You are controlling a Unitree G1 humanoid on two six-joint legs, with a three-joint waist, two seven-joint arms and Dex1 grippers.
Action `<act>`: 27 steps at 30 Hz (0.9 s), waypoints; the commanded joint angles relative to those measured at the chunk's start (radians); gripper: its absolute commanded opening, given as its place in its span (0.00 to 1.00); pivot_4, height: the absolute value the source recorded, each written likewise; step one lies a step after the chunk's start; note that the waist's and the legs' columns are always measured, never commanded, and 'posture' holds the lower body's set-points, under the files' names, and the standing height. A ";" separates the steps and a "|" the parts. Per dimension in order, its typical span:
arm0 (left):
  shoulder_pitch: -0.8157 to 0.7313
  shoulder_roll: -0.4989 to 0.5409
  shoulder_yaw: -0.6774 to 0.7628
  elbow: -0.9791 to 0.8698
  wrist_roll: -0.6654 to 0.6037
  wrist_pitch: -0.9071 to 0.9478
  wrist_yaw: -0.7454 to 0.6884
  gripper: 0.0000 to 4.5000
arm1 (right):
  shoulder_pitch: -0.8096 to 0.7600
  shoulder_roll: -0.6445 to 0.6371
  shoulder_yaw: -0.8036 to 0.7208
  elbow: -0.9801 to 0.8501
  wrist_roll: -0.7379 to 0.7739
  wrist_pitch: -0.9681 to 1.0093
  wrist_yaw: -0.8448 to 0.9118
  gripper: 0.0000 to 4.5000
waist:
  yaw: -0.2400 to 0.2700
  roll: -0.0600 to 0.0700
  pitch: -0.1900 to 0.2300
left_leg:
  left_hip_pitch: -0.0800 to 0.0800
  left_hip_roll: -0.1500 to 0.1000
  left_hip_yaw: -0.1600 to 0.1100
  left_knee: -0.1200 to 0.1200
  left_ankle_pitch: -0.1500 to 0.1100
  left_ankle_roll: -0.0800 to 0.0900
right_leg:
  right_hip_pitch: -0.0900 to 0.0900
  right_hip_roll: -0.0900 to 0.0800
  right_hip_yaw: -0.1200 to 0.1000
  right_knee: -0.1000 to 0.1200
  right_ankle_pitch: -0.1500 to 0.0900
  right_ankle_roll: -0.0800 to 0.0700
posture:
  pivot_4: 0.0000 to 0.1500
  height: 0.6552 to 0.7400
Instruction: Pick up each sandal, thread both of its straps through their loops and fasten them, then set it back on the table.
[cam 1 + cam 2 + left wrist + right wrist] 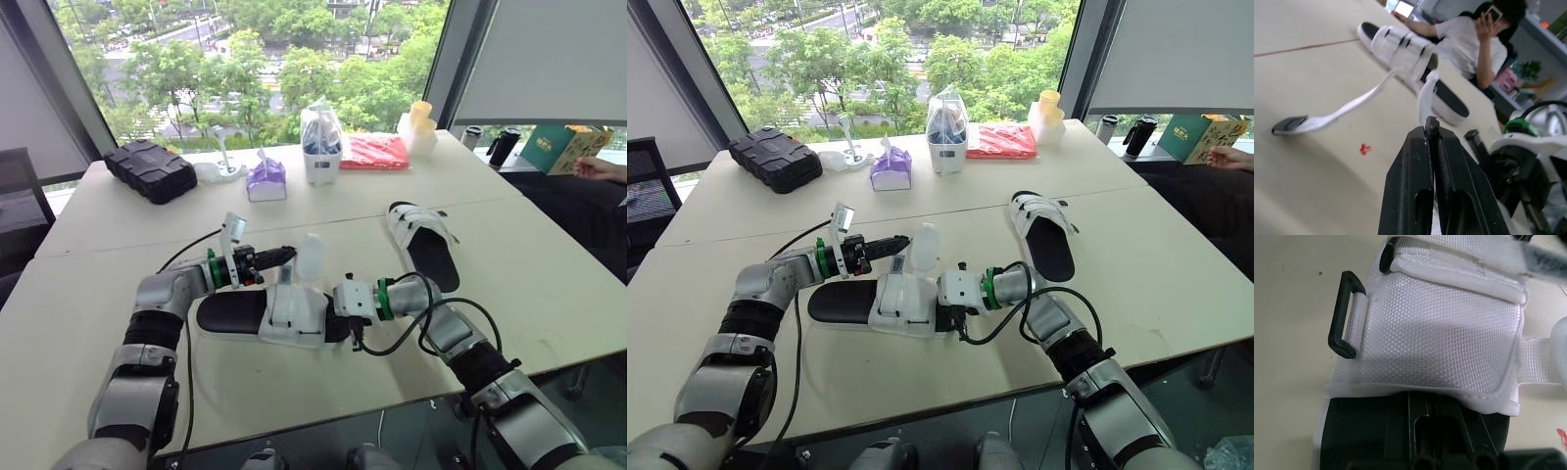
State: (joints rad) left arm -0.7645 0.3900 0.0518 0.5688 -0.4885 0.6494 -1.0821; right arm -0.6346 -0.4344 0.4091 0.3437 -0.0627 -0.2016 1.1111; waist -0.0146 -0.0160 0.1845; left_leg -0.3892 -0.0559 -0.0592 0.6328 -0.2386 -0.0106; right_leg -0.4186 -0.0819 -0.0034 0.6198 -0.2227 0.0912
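Sandal [245, 311]: laid on table [88, 284] between grippers.
Left gripper [286, 256]: clenched on raised strap [310, 253].
Right gripper [340, 304]: at sandal's side, grip cannot be told.
Risk: strap is lost if tugged short of the loop [1344, 316].

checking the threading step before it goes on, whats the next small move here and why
Probably ease the left gripper across so the strap it seems to pinch lines up with the black loop on the sandal. That loop is empty, the strap stands free above the upper, and the right gripper sits at the sandal's end.
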 commanded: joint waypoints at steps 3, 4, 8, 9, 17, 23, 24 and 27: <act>0.027 0.017 -0.040 -0.003 0.067 -0.047 -0.004 0.01 | 0.022 -0.017 0.017 0.021 -0.039 0.029 0.000 0.00 | 0.000 0.000 0.000 | 0.000 0.000 0.000 0.000 0.000 0.000 | 0.000 0.000 0.000 0.000 0.000 0.000 | 1.00 1.00; 0.028 0.019 -0.043 0.000 0.076 -0.053 -0.002 0.01 | 0.022 -0.017 0.017 0.021 -0.039 0.030 0.000 0.00 | 0.000 0.000 0.000 | 0.000 0.000 0.000 0.000 0.000 0.000 | 0.000 0.000 0.000 0.000 0.000 0.000 | 1.00 1.00; 0.032 0.027 -0.080 0.027 0.141 -0.103 0.011 0.01 | 0.022 -0.016 0.019 0.022 -0.039 0.030 0.000 0.00 | 0.000 0.000 0.000 | 0.000 0.000 0.000 0.000 0.000 0.000 | 0.000 0.000 0.000 0.000 0.000 0.000 | 1.00 1.00; 0.034 0.029 -0.090 0.032 0.156 -0.118 0.012 0.01 | 0.021 -0.016 0.019 0.022 -0.039 0.030 -0.001 0.00 | 0.000 0.000 0.000 | 0.000 0.000 0.000 0.000 0.000 0.000 | 0.000 0.000 0.000 0.000 0.000 0.000 | 1.00 1.00; 0.060 0.074 -0.213 0.048 0.304 -0.290 -0.032 0.55 | 0.019 -0.016 0.020 0.023 -0.038 0.032 -0.003 0.00 | 0.000 0.000 -0.002 | 0.001 0.000 0.000 0.000 0.000 0.000 | 0.001 0.000 0.000 0.000 0.000 0.000 | 1.00 1.00; 0.037 0.104 -0.265 0.088 0.399 -0.421 -0.054 0.99 | 0.018 -0.015 0.021 0.027 -0.039 0.030 -0.006 0.00 | 0.001 0.000 -0.010 | 0.001 0.000 0.000 -0.001 0.000 0.000 | 0.001 0.000 0.000 0.000 0.000 0.000 | 1.00 1.00; 0.034 0.105 -0.269 0.095 0.408 -0.433 -0.056 0.99 | 0.018 -0.014 0.021 0.028 -0.039 0.030 -0.006 0.00 | 0.001 -0.001 -0.013 | 0.001 0.000 0.000 -0.001 0.000 0.000 | 0.001 0.000 0.000 -0.001 0.000 0.000 | 1.00 1.00; 0.016 0.103 -0.278 0.138 0.447 -0.466 -0.018 0.99 | 0.016 -0.013 0.022 0.031 -0.040 0.028 -0.007 0.00 | 0.002 -0.001 -0.014 | 0.004 0.000 0.000 -0.001 0.000 0.001 | 0.005 0.000 0.000 -0.001 0.000 0.000 | 1.00 1.00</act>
State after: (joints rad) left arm -0.7791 0.4948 -0.1636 0.6531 -0.1201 0.1860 -1.1112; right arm -0.6327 -0.4379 0.4194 0.3514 -0.0723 -0.1898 1.1034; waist -0.0126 -0.0167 0.1702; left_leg -0.3827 -0.0559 -0.0592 0.6319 -0.2392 -0.0096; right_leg -0.4110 -0.0822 -0.0039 0.6178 -0.2230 0.0914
